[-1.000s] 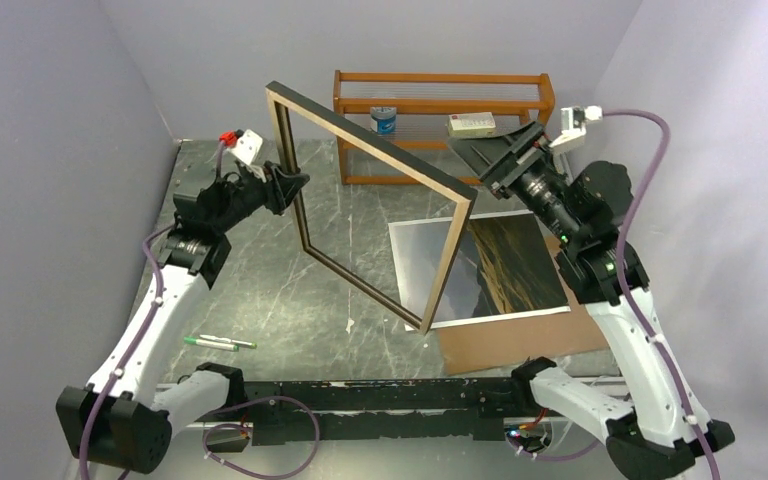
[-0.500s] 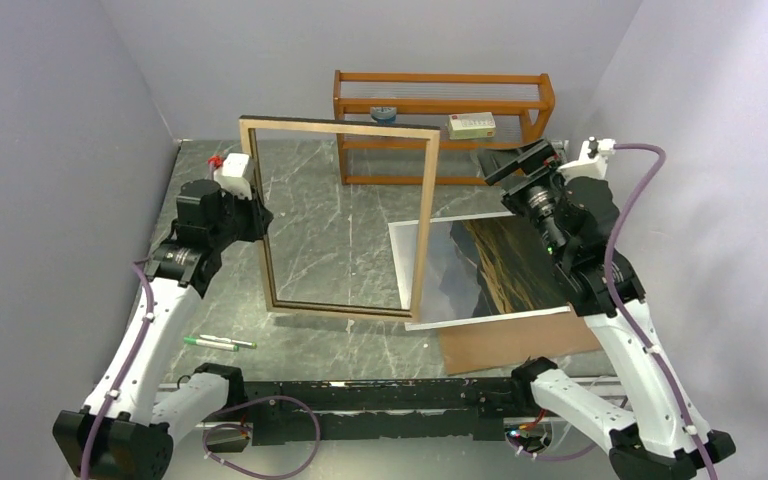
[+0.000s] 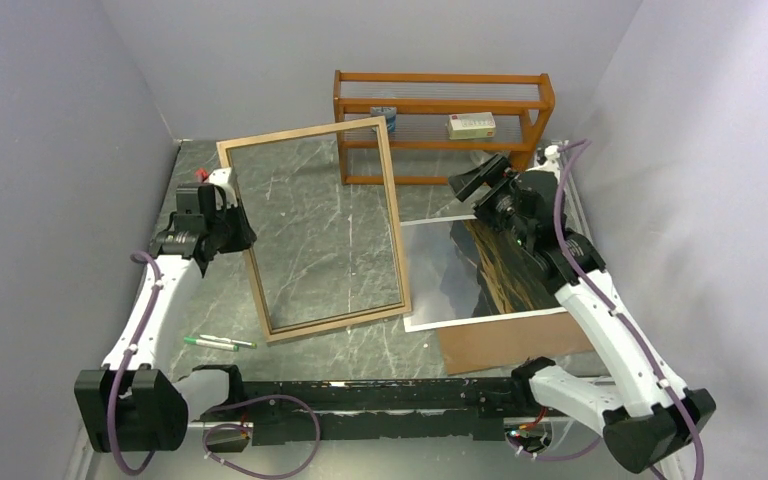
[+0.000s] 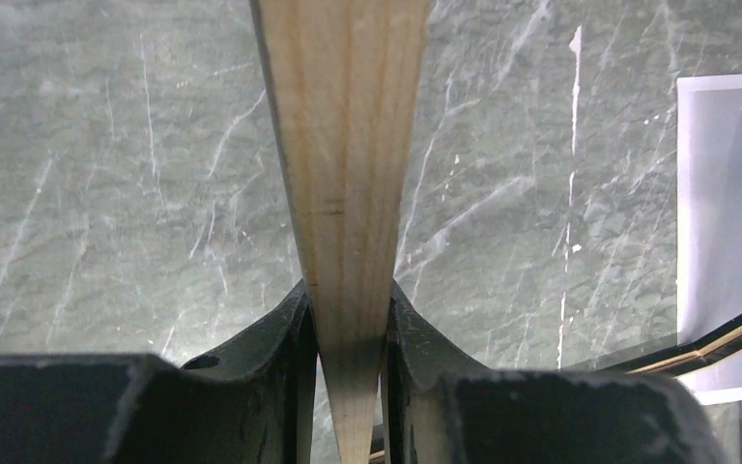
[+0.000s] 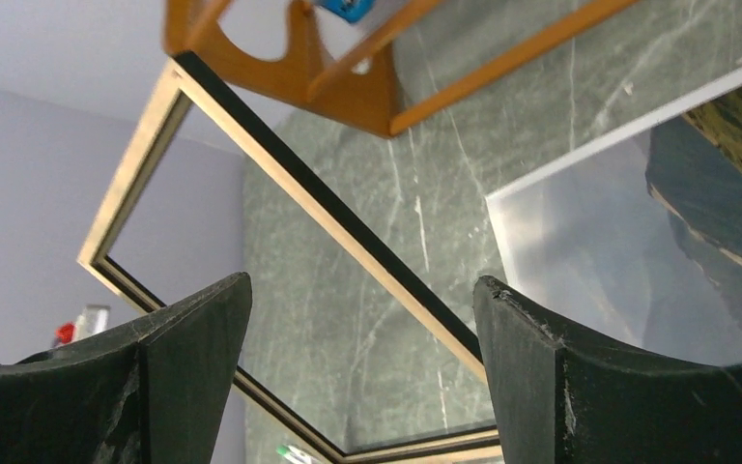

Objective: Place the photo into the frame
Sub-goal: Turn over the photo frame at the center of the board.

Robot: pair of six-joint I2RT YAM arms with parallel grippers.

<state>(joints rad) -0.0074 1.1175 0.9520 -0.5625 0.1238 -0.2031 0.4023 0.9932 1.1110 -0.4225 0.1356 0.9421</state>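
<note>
The frame (image 3: 300, 133) is tilted over the left half of the table, its light wood back facing up and its near edge low by the table. My left gripper (image 3: 238, 226) is shut on its left rail. In the left wrist view the wood rail of the frame (image 4: 343, 145) is pinched between the jaws of the left gripper (image 4: 348, 309). The photo (image 3: 460, 270) lies picture side up on the table to the right. Above its far edge my right gripper (image 3: 472, 184) stands open and holds nothing. In the right wrist view the right gripper (image 5: 362, 300) looks past the frame (image 5: 348, 232) and the photo (image 5: 618, 251).
A brown cardboard sheet (image 3: 520, 342) lies under the photo's near right corner. An orange-brown shelf rack (image 3: 440, 78) with a tin and a small box stands against the back wall. A green pen (image 3: 215, 343) lies near the left arm's base.
The frame has swung from standing on edge to leaning back, wood side up, with the left gripper still shut on it. The right arm has moved down and in toward the photo.
</note>
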